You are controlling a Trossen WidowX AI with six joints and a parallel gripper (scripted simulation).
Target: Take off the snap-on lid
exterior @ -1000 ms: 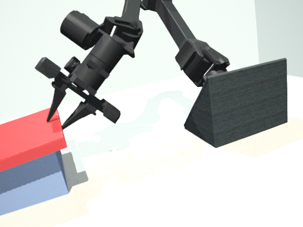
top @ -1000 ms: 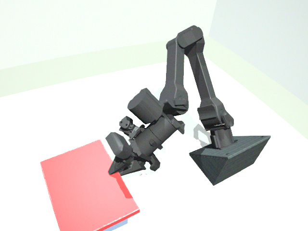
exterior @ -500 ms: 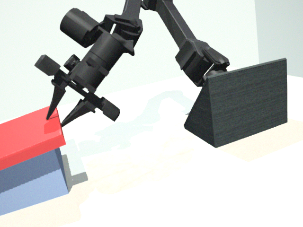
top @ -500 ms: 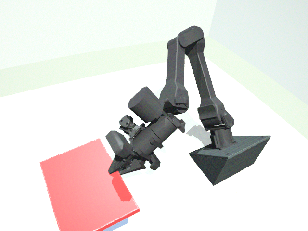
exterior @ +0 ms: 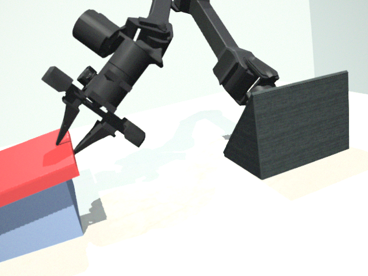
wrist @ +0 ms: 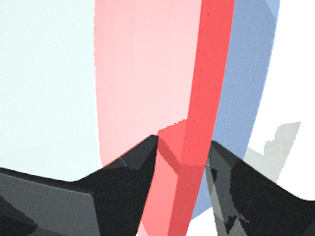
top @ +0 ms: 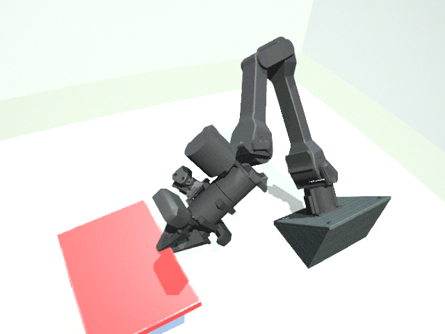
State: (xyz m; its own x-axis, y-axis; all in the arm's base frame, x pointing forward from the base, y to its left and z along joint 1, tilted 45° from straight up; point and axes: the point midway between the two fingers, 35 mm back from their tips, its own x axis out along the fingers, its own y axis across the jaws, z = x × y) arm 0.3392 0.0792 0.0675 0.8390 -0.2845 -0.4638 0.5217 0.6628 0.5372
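Red lid (top: 118, 266) fills the lower left of the top view, with the gripper (top: 181, 244) clamped on its near edge and a sliver of the blue box (top: 172, 325) showing beneath. From the exterior view, one fingertip (exterior: 59, 139) presses the lid's top and the other sits under its rim, the lid tilted above the box on the worktop (exterior: 207, 222). At the wrist, the lid's edge (wrist: 180, 184) runs between both fingers.

Lid on the box, gripped at its near edge

The storage box (exterior: 35, 214) stands on the worktop (exterior: 207, 232) with the lid (top: 118, 266) on top of it. The gripper (exterior: 65, 147) straddles the lid's near edge, one of the fingers (exterior: 65, 125) above the lid, the other beside its rim. The arm's base (top: 359, 216) stands well apart, to the right in the top view.
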